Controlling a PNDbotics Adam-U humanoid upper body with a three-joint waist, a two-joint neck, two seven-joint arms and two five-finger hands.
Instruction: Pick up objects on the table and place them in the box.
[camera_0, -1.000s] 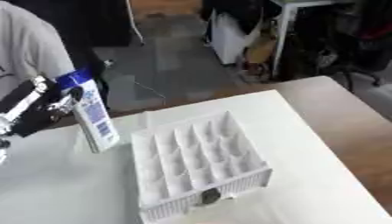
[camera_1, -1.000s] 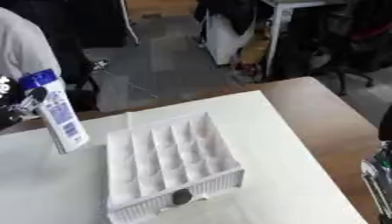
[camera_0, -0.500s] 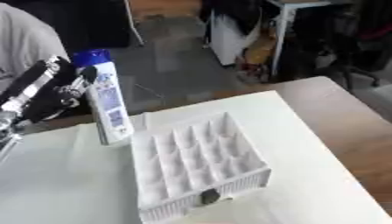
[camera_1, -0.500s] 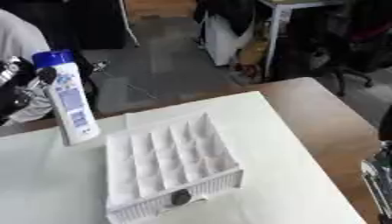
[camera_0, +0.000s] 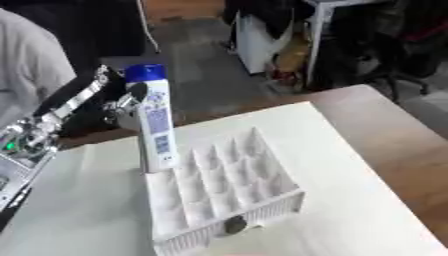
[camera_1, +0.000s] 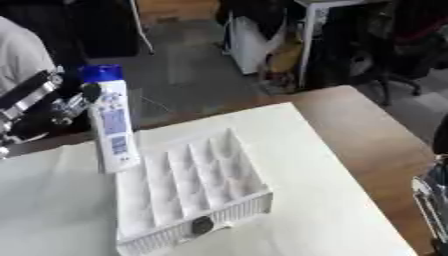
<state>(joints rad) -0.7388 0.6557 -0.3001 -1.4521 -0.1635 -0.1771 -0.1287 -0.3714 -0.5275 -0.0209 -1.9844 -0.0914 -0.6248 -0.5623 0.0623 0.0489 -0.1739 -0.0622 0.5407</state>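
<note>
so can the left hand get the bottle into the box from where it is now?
Probably yes: the left hand holds the bottle upright at the box's far left corner, nothing between them.

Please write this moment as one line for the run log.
left hand: holds white bottle upright at box's left far corner | box: compartments look empty | right hand: idle at right edge

- The box sits on the table, about midway between its left and right edges, one long side toward the near edge.
- The bottle stands upright over the box's far left corner.
- The left hand is at the bottle's left side, toward the table's far left edge.
- The right hand shows at the table's right edge, well apart from the box.
</note>
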